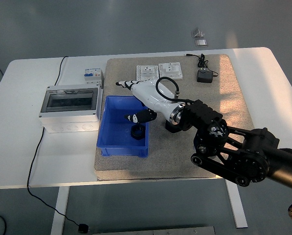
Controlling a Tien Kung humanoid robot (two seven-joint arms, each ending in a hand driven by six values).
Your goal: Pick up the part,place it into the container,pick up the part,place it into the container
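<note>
My right hand point(138, 95) hangs above the far half of the blue bin point(106, 142), fingers stretched out toward the far left, thumb hooked down, nothing in its grip. Under the thumb one dark part point(137, 130) lies on the bin's floor, so I judge one drop is made. Beyond the bin, on the mat point(219, 107), two white sockets point(158, 72) sit side by side at the far edge, and a black adapter point(205, 76) with its cord lies to their right. The black part on the mat just right of the bin should be my second part. Left of the bin, on the table point(23, 147), stands a grey box point(70, 107) with a breaker point(91, 76) behind it. One pick and one placing are left
</note>
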